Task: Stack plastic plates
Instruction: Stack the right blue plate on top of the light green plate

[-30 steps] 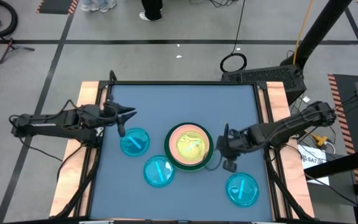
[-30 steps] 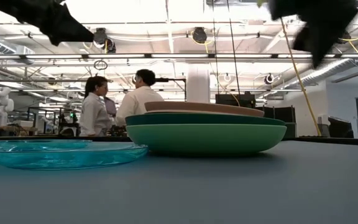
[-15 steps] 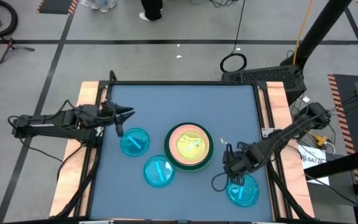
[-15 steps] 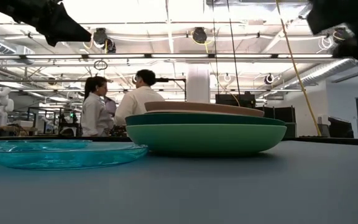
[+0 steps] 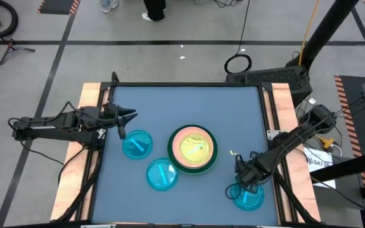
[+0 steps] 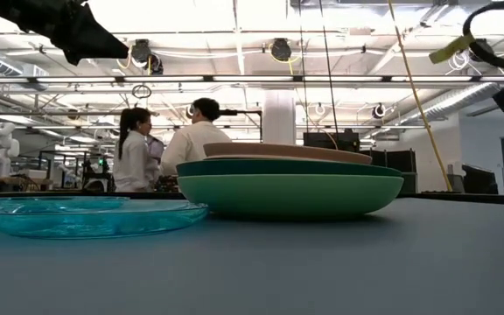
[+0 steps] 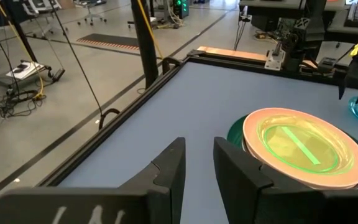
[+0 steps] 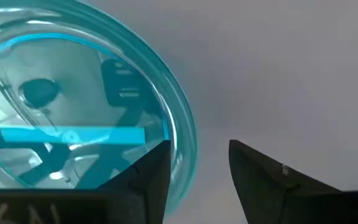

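A central stack of round plastic plates [image 5: 193,149], lime on pink on dark green, with three translucent cyan plates [image 5: 137,144] [image 5: 161,174] [image 5: 248,196] lying flat lower left and lower right.

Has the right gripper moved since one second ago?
Yes. The right gripper moved from beside the plate stack toward the table's near edge, onto the lone cyan plate.

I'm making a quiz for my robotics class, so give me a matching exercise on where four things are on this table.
Things:
1. lime plate
2. right gripper
3. left gripper
4. dark green plate

Places:
A. waits open near the table's left edge
B. top of the centre stack
C. open, at the rim of the cyan plate near the right edge
D. under the pink plate

Pairs: 1-B, 2-C, 3-A, 4-D
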`<state>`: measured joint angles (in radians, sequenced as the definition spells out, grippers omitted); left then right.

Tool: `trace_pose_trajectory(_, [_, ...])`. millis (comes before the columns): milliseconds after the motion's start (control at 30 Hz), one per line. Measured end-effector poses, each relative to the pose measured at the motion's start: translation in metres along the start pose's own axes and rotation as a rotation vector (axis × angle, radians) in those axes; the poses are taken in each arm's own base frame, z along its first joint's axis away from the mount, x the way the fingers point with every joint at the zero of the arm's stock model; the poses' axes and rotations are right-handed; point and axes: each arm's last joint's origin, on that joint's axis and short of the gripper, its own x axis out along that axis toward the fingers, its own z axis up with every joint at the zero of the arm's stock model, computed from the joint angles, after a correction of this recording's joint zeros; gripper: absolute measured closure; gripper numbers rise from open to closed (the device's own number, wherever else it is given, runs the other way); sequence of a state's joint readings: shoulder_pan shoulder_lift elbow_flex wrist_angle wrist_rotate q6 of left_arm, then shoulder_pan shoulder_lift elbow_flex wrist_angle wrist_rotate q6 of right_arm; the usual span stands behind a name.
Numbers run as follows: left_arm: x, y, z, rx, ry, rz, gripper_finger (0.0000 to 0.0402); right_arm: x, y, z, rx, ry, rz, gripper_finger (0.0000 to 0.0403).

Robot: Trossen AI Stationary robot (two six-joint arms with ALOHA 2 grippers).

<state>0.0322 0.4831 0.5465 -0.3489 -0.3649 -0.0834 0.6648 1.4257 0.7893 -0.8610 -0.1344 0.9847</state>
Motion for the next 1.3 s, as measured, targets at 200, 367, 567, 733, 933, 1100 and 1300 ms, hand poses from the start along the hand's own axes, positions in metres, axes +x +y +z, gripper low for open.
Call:
trace_pose_trajectory(200, [0.000,0.000,0.000,0.000,0.000,0.000,0.0311,0.015,-0.003,-0.001,0.017,-0.024,0.040,0.0249])
trace_pose_trajectory(367, [0.000,0.000,0.000,0.000,0.000,0.000,0.0311,0.017,-0.004,-0.001,0.017,-0.034,0.050,0.0250])
trace_pose_trajectory(567, [0.000,0.000,0.000,0.003,0.000,0.001,0.0311,0.017,-0.005,-0.001,0.016,-0.031,0.044,0.0283])
trace_pose_trajectory(733, [0.000,0.000,0.000,0.002,0.000,0.001,0.0311,0.016,-0.005,-0.002,0.012,-0.036,0.052,0.0333])
trace_pose_trajectory(933, [0.000,0.000,0.000,0.002,0.000,0.001,0.0311,0.006,-0.006,-0.003,0.021,-0.069,0.102,0.0381])
trace_pose_trajectory(1100, [0.000,0.000,0.000,0.002,0.000,0.001,0.0311,0.001,-0.008,-0.005,0.055,-0.081,0.119,0.0400])
trace_pose_trajectory(1300, [0.000,0.000,0.000,0.002,0.000,0.001,0.0311,0.001,-0.008,-0.005,0.082,-0.079,0.119,0.0402])
